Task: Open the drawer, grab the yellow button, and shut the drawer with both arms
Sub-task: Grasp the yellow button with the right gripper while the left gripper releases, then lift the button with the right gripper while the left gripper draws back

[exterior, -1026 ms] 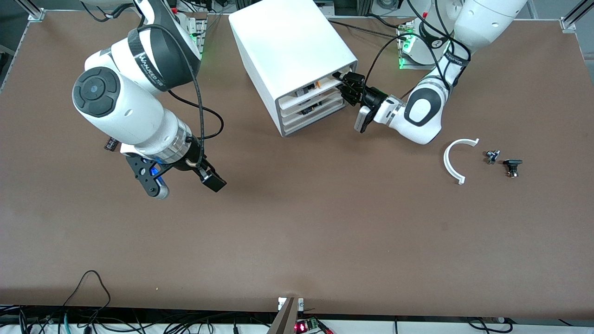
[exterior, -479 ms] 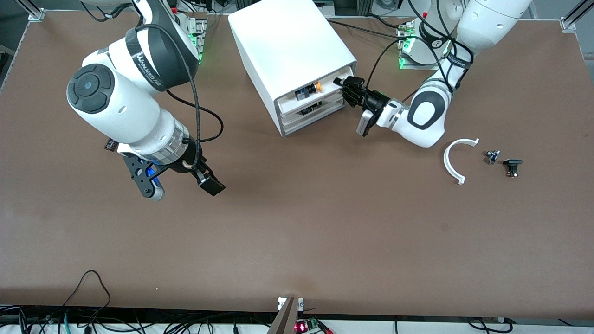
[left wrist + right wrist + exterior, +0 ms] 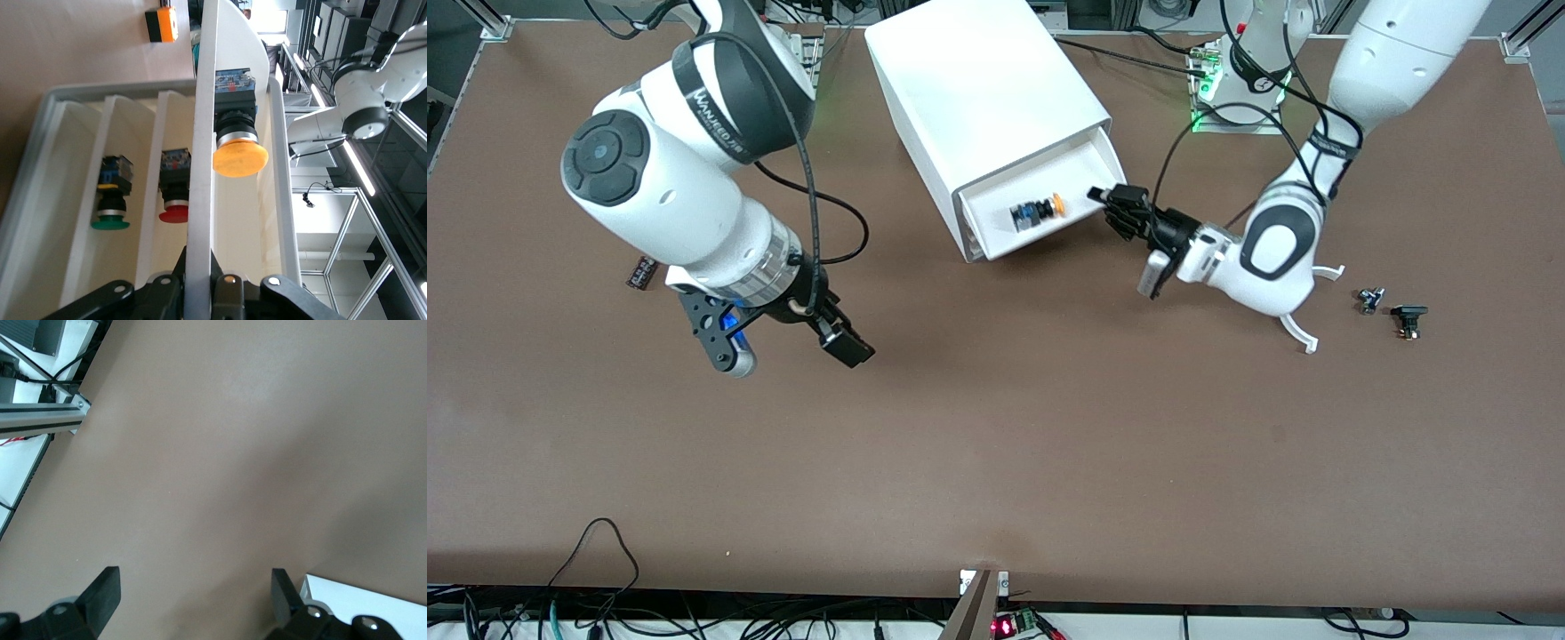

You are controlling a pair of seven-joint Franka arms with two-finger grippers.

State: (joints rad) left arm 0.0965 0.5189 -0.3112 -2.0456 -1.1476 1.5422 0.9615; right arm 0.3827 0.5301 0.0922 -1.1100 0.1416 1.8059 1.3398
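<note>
One drawer [image 3: 1040, 200], the top of the cabinet [image 3: 983, 84], stands pulled out with the left hand [image 3: 1113, 206] clamped on its front panel. The button [image 3: 1039, 212] (yellow-orange cap) lies inside. The right hand [image 3: 783, 342] hangs over bare tabletop [image 3: 1049, 444], fingers spread and holding nothing.

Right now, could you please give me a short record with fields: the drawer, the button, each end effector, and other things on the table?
drawer: uppermost of the cabinet, pulled out
button: lying in the drawer, yellow-orange cap, not held
left end effector: shut on the drawer front
right end effector: open, over bare table toward the right arm's end, waiting
other things: white curved piece and two small dark parts toward the left arm's end
</note>
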